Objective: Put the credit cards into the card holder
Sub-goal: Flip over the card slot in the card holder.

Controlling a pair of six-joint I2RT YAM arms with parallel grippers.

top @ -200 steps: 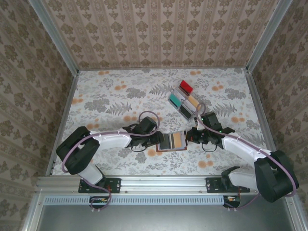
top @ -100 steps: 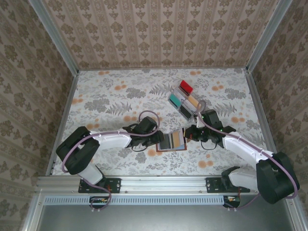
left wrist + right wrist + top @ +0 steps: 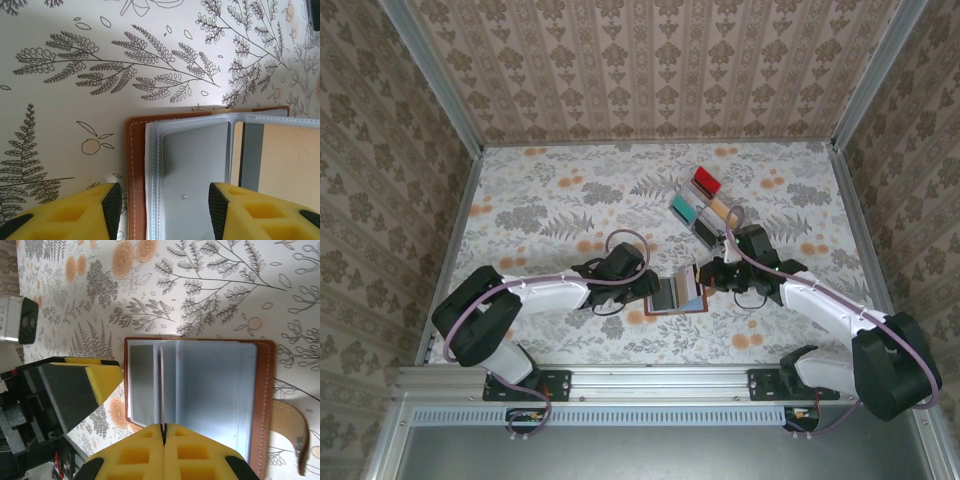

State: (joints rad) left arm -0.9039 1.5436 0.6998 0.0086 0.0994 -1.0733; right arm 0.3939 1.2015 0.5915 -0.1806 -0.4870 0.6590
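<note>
A: How did the card holder (image 3: 672,298) look?
B: Brown, lying open, grey-blue pockets up, at the lower centre of the top view.
A: And the jaws?
B: The right gripper (image 3: 163,429) was pinched tight on a credit card (image 3: 162,390), edge-on over the pockets. The left gripper (image 3: 161,206) stood half spread, straddling the holder's brown edge.
A: Surroundings?
B: A floral table (image 3: 550,210) and patterned walls (image 3: 650,60).

Brown card holder (image 3: 265,390) open flat; 1 credit card (image 3: 161,390) edge-on over it.

We find bare table (image 3: 540,200) at left and rear; the left gripper (image 3: 655,290), right gripper (image 3: 706,278) and a rack (image 3: 705,207) crowd the card holder (image 3: 680,298).
</note>
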